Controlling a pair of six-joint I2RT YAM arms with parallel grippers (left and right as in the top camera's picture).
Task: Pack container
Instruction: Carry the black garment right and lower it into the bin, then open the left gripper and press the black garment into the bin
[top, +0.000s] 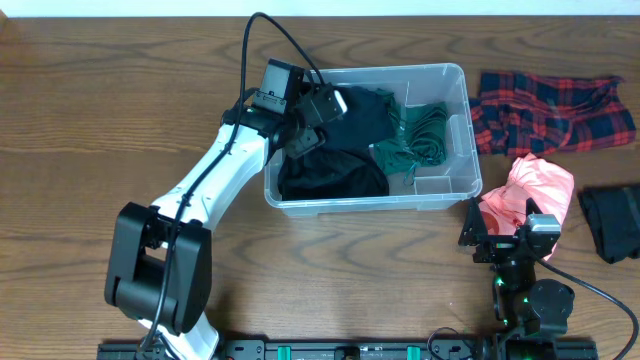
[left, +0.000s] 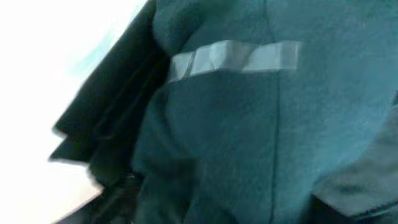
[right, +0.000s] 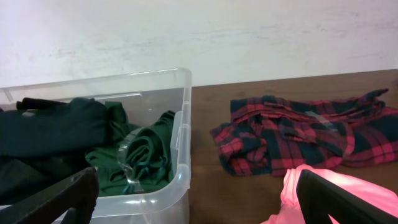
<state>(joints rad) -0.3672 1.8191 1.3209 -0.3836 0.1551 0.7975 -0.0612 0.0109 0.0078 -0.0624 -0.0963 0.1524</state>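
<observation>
Pink cloth lies nearest, one bundle just beyond the right gripper, whose fingers stand spread with nothing pinched, and one black garment sits further right. At mid-table the single container looks light and fairly stiff but smooth-walled, so its thick rim seems the surest hold. It carries one green garment and black clothing I cannot count, where the left gripper reaches, fingers open, any motion of them untellable. Farthest lies one red plaid shirt.
</observation>
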